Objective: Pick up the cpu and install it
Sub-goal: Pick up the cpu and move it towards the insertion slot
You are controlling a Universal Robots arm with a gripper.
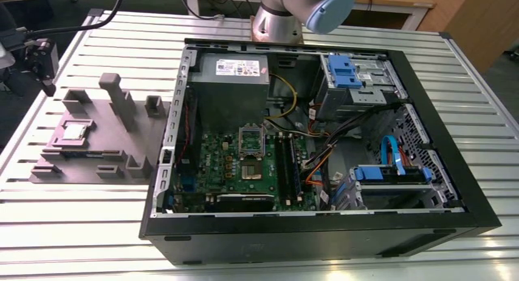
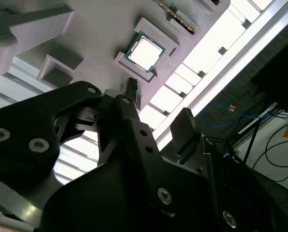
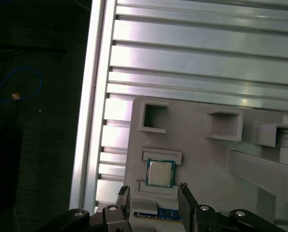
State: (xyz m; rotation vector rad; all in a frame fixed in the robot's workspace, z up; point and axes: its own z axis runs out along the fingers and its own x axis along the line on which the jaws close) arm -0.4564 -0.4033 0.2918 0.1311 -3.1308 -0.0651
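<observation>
The cpu [image 1: 75, 131] lies flat in a shallow square pocket of the grey holder block [image 1: 97, 148]. The block sits on the slatted tabletop [image 1: 81, 232], to the exterior view's left of the open computer case [image 1: 324, 232]. The gripper [image 3: 153, 189] hangs clear of the chip, its fingers spread and grasping nothing; in the first wrist view the chip shows just beyond the fingertips. Inside the case are a green motherboard [image 1: 215, 150] with its metal socket frame [image 1: 251, 139] and a grey box [image 1: 231, 89] bearing a white label [image 1: 235, 67] — print too small to read.

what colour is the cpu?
The cpu is silver-grey on top with a greenish rim, and shows best in the first wrist view.
</observation>
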